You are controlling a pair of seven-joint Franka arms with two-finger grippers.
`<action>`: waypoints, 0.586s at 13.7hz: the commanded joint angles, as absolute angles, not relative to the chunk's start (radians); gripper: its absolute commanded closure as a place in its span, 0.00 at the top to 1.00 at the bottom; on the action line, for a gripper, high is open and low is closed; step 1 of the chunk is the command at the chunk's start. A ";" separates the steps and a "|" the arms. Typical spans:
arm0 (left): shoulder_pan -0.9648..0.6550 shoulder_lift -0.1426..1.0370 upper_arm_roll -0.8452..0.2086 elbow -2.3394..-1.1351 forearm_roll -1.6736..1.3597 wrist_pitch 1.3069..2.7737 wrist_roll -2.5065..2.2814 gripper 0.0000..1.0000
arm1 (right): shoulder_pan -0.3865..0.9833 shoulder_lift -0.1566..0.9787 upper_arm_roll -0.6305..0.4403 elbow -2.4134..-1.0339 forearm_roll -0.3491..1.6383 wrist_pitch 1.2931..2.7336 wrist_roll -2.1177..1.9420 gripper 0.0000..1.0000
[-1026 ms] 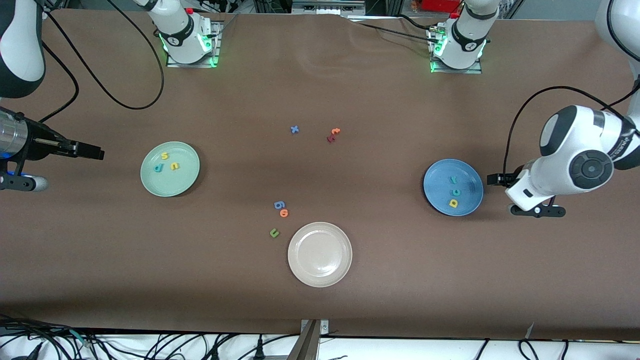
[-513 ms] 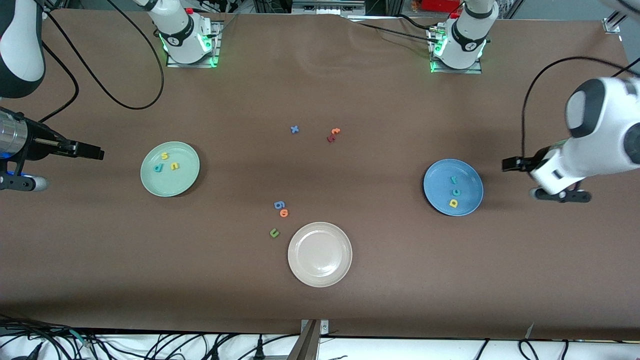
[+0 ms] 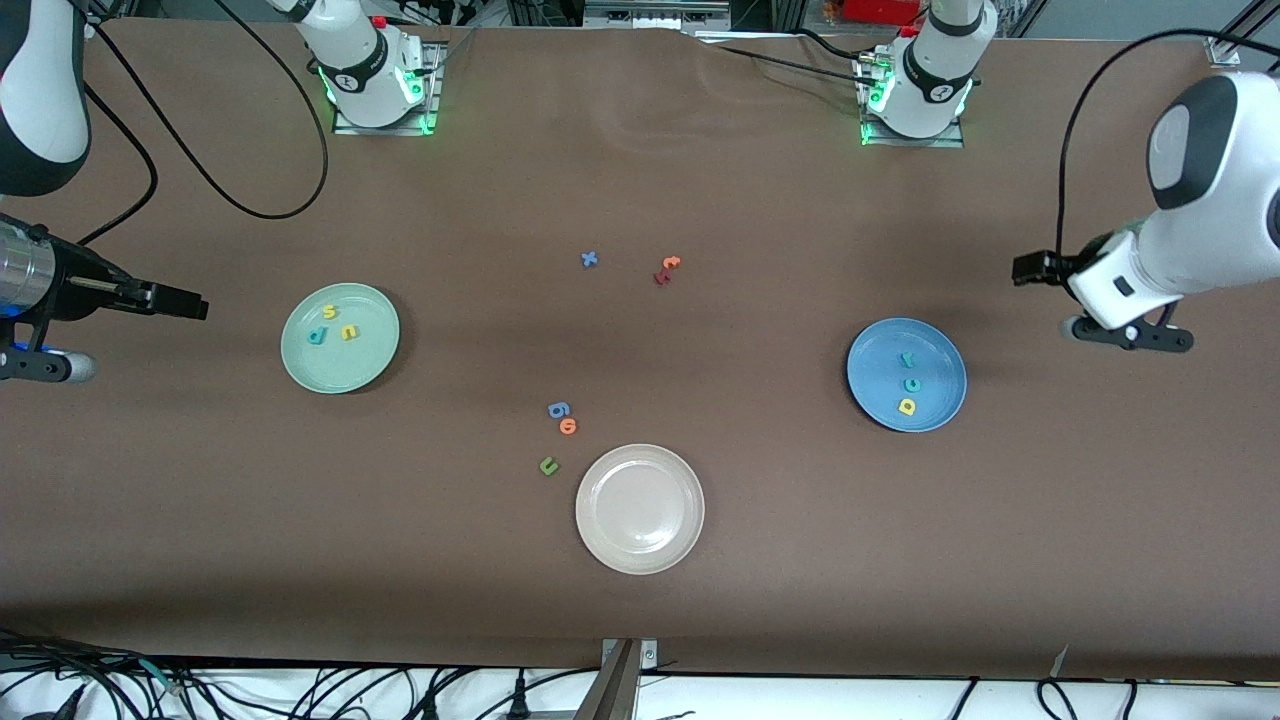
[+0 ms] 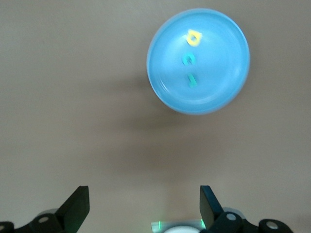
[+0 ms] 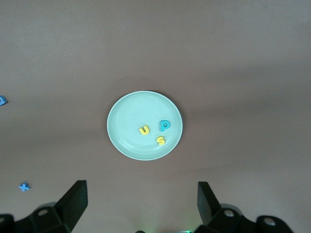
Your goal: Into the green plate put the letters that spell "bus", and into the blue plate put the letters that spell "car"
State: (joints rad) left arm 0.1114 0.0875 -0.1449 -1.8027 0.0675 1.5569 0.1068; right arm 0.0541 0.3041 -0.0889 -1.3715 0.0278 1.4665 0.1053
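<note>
Task looks done. Green plate (image 3: 340, 338), toward the right arm's end, holds teal b (image 3: 316, 336), yellow u (image 3: 349, 331) and yellow s (image 3: 329, 311). Blue plate (image 3: 906, 374), toward the left arm's end, holds teal r (image 3: 907, 359), teal c (image 3: 911, 384) and yellow a (image 3: 907, 406). Nothing left to move, judging by the plates.

Left gripper (image 3: 1030, 269) hangs over bare table near the blue plate, fingers apart, empty. Right gripper (image 3: 190, 303) is over the table edge beside the green plate, fingers apart, empty.

Surface: brown mat (image 3: 800, 560). Spare letters lie loose mid-table; the white plate (image 3: 640, 509) is empty. Cables run along the near edge.
</note>
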 commanded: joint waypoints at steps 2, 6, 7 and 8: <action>0.087 0.055 -0.121 -1.602 0.061 1.295 0.135 1.00 | 0.044 0.295 -0.080 -1.367 0.017 1.460 0.094 1.00; 0.065 0.035 -0.074 -1.395 0.046 1.172 0.183 1.00 | 0.044 0.295 -0.080 -1.362 0.015 1.462 0.103 1.00; 0.051 0.005 -0.065 -1.396 0.046 1.189 0.181 1.00 | 0.044 0.296 -0.080 -1.362 0.015 1.463 0.106 1.00; 0.046 0.000 -0.046 -1.410 0.045 1.215 0.184 1.00 | 0.044 0.296 -0.080 -1.361 0.015 1.466 0.109 1.00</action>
